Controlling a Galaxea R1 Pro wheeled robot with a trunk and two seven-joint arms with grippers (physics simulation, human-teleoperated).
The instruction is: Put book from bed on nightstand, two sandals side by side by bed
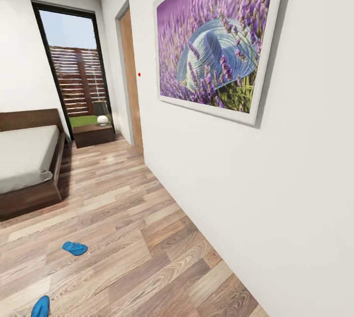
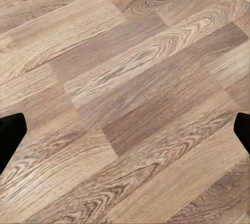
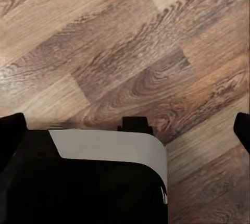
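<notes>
Bedroom: white walls, wood-plank floor (image 1: 147, 238), lavender picture (image 1: 216, 42) on the right-hand wall, a brown door (image 1: 132, 81) beyond it, tall dark-framed window (image 1: 76, 66) at the far end. Left gripper (image 2: 125, 130): black fingertips (image 2: 10, 133) at opposite frame edges, set wide apart, bare planks between. Right gripper (image 3: 125, 130): likewise spread, above the robot's black-and-white body (image 3: 104, 177). Two blue sandals (image 1: 74, 247) lie on the floor, well apart, the second (image 1: 41, 306) at the lower edge. Bed (image 1: 27, 157) stands at left. Nightstand (image 1: 93, 134) sits under the window, bearing a lamp (image 1: 101, 112). Book not discernible.

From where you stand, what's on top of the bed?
The bed shows only bare white mattress on the visible part; no book there. Its far side is cut off by the picture's edge, so I can't tell.
</notes>
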